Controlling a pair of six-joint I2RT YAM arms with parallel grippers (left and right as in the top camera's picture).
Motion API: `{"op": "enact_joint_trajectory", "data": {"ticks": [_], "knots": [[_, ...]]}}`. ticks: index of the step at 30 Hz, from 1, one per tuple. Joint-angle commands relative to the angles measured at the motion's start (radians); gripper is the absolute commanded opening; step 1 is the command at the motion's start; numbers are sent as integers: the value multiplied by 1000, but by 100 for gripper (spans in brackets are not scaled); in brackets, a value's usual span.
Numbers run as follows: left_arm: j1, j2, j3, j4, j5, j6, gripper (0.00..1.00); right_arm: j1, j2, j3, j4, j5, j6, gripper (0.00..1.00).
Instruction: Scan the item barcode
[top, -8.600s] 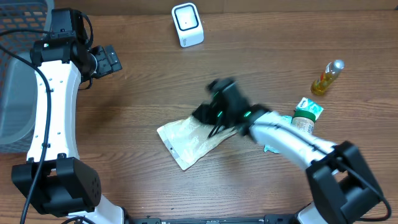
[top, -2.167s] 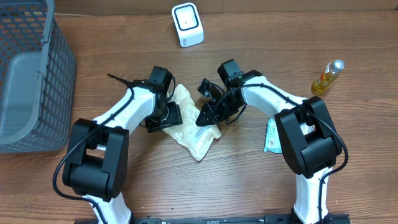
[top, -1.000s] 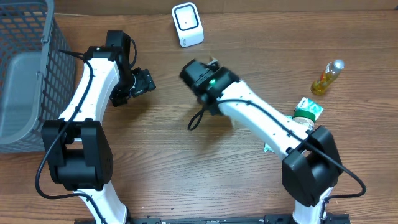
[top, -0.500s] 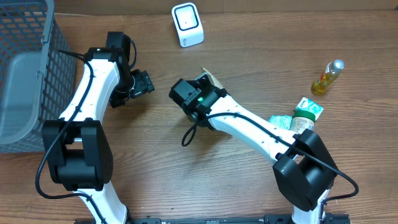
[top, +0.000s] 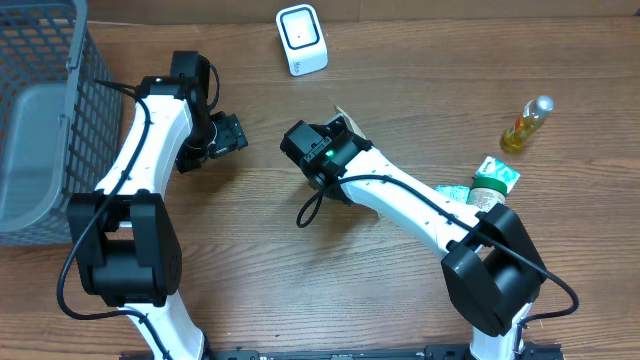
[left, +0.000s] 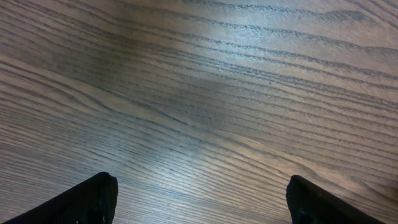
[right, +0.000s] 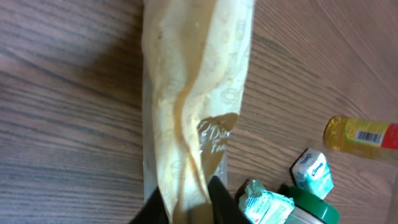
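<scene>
One pouch (right: 193, 93) had been lifted, pinched in the right gripper (right: 186, 202), and carried nearer the scanner (top: 301, 38) beyond it; the left gripper (left: 202, 202), spread wide, was withdrawn. Scanning was judged near.

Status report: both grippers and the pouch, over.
Left gripper open over bare table. Right gripper shut on tan pouch. Scanner apart, nothing between. No pouch barcode in view.
</scene>
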Motion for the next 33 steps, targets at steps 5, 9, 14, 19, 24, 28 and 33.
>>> {"op": "enact_joint_trajectory", "data": {"ticks": [5, 9, 14, 19, 24, 28, 33], "knots": [[0, 0, -5, -10, -14, 12, 90, -1, -25, -18, 13, -67, 25, 24], [0, 0, -5, -11, -14, 12, 90, -1, -25, -18, 35, -149, 24, 36], [0, 0, -5, -11, -14, 12, 90, -1, -26, -10, 49, -214, 21, 50], [0, 0, -5, -15, -14, 12, 90, -1, -26, 31, 49, -404, -29, 53], [0, 0, -5, -19, -14, 12, 91, -2, -26, 102, 37, -637, -115, 60], [0, 0, -5, -26, -14, 13, 91, -30, -26, 145, 10, -638, -114, 65], [-7, 0, -5, -23, 66, 51, 86, -117, -26, 146, 7, -638, -96, 80]]}}
